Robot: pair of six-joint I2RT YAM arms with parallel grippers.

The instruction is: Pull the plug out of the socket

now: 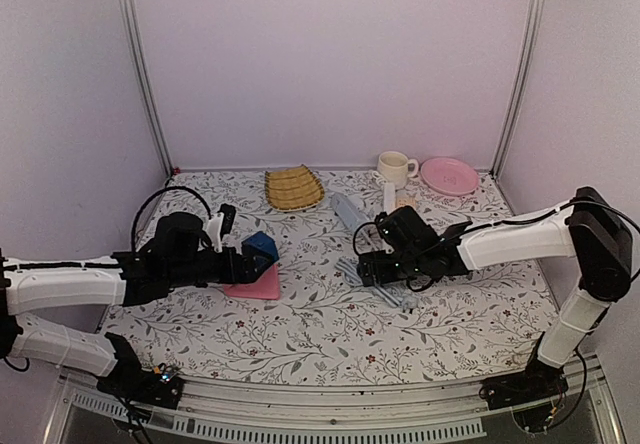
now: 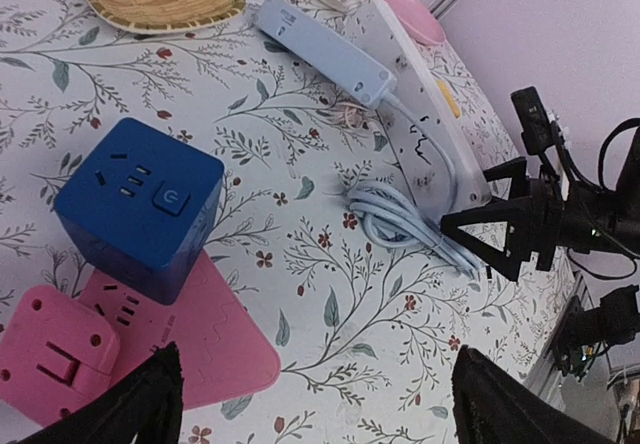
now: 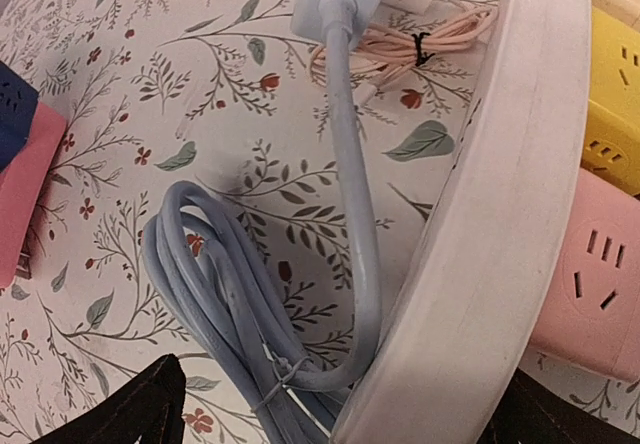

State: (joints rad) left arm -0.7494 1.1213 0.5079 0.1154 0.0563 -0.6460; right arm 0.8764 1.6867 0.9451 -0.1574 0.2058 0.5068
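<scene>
Left wrist: power icon (image 2: 170,201), blue cube (image 2: 105,214)

White arm shells (image 1: 60,286), black joints (image 1: 600,244), looping black cables (image 1: 165,190), black jaws

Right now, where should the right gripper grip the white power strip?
Best bet: white power strip across its narrow width by the pink outlet panel, from above; it lies flat, long sides parallel, and the open right gripper hangs over it.

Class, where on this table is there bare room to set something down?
Free: the near table in front of the pink mat and cable coil. Crowded: the back, where tray, strip, socket, cup and plate cluster.
</scene>
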